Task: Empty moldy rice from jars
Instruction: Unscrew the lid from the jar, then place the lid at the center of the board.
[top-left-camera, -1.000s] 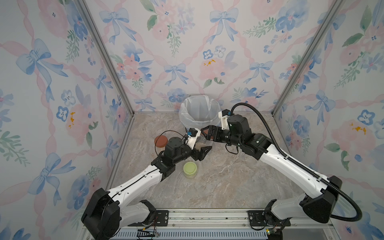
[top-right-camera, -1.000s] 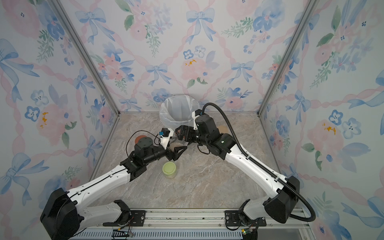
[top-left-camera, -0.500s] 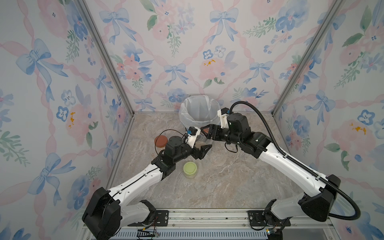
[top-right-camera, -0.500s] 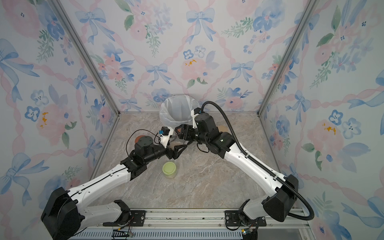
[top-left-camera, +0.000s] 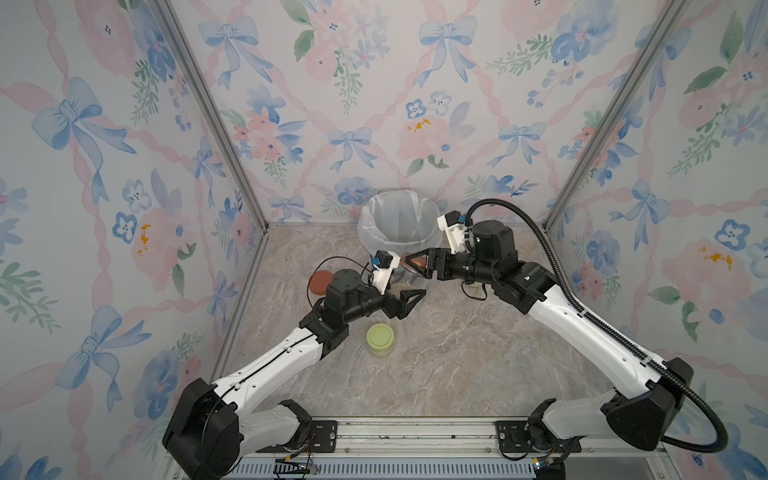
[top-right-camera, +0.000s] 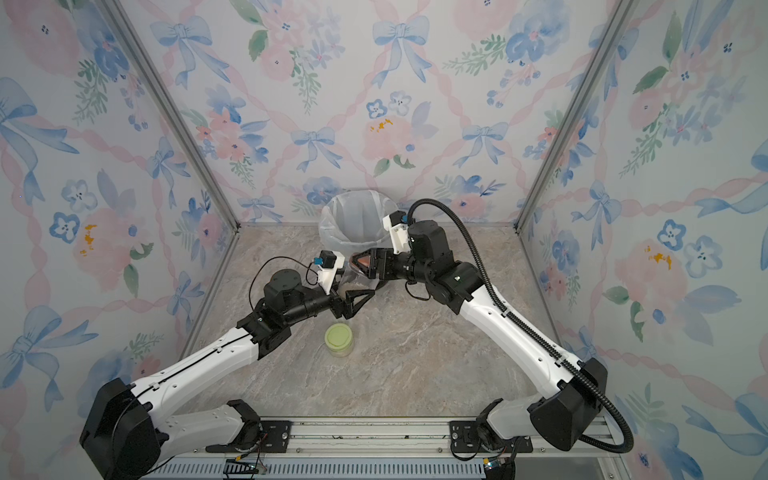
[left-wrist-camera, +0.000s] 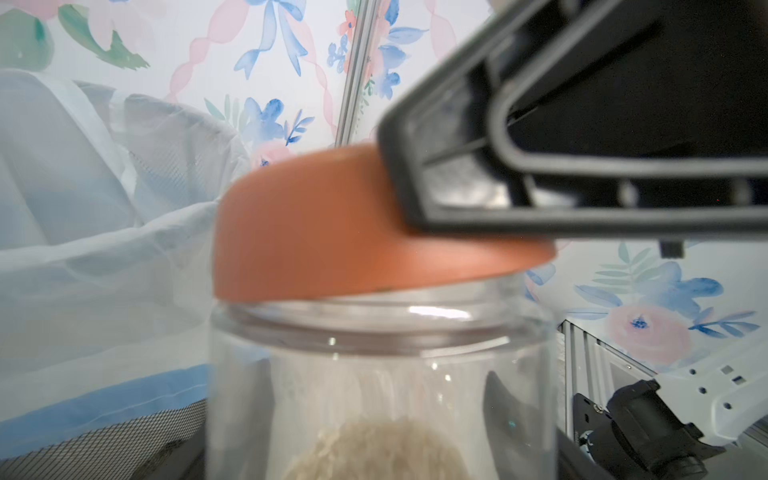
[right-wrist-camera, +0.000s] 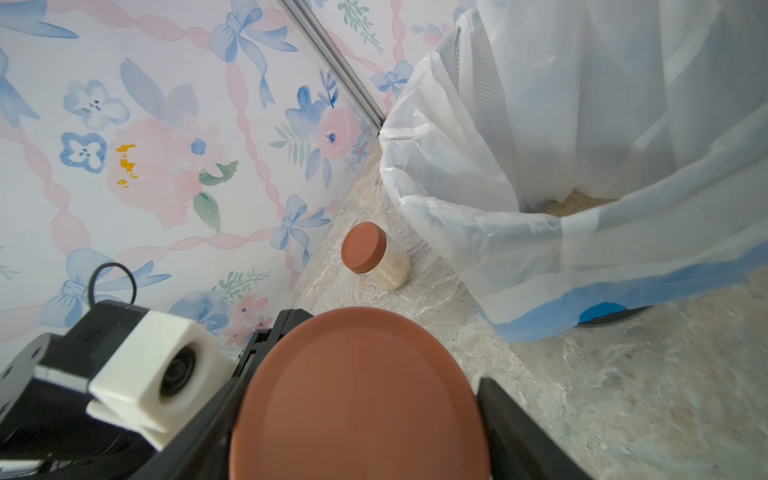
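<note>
Left jaws hold the rice jar steady; right jaws, clamped on its rust-red lid, should lift it straight up.

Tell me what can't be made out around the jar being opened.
Held jar: base cut off by the left wrist view's bottom edge; in both top views the right hand covers its top.
Lid: blurred in the left wrist view, so seated or free is unclear.
Rice in the lined bin: its front wall hides most, right wrist view.
</note>
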